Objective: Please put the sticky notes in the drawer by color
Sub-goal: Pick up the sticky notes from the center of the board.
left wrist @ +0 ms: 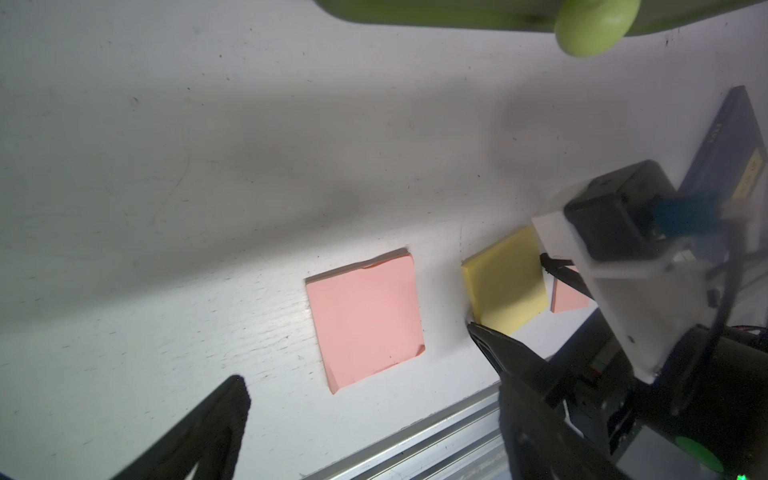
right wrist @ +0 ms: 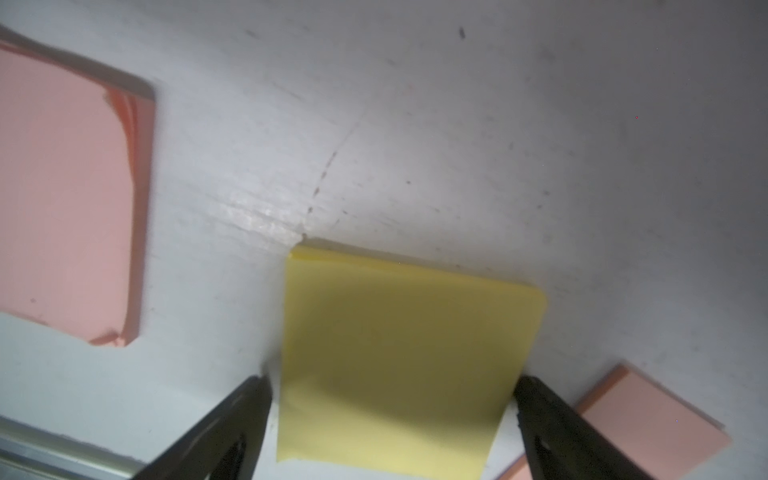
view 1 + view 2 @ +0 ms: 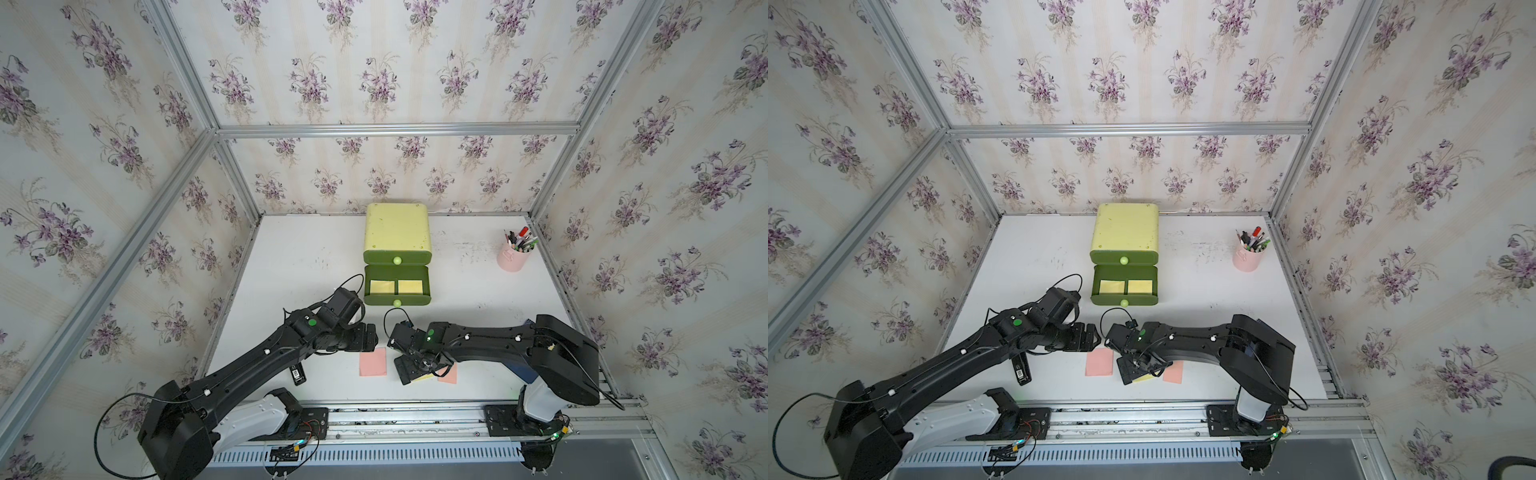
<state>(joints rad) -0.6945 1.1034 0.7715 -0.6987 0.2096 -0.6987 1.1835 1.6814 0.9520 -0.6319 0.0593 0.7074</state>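
- Right gripper: the claw in use. Its jaws are spread and hold nothing, low over the table and straddling the yellow sticky-note pad. One fingertip sits just beside each of two opposite edges; whether they touch cannot be told.
- White table: scuffed, and bears everything listed below.
- Drawer chest: pale yellow-green, ahead of the claw and well apart from it. Its top drawer is shut.
- Open drawer: below the shut one, pulled out toward the claw. It has two compartments, with two yellow notes inside, one in each. Judged to be where the pad goes.
- Left gripper: near the claw's left side, jaws apart, empty.
- Pink pen cup: far ahead and to the claw's right.
- Dark blue booklet: to the claw's right, largely under its arm.
- Salmon pink pad: flat on the table, near the claw's left.
- Second salmon pink pad: just beside the claw's right finger.
- Light blue notes: none in view.
- Handling, as a judgement:
  - Bring the fingertips down to the table.
  - Centre the pad between them and close evenly on its edges.
  - Keep the right finger off the neighbouring pink pad.
  - Lift straight up, since a thin stack may buckle or slip.
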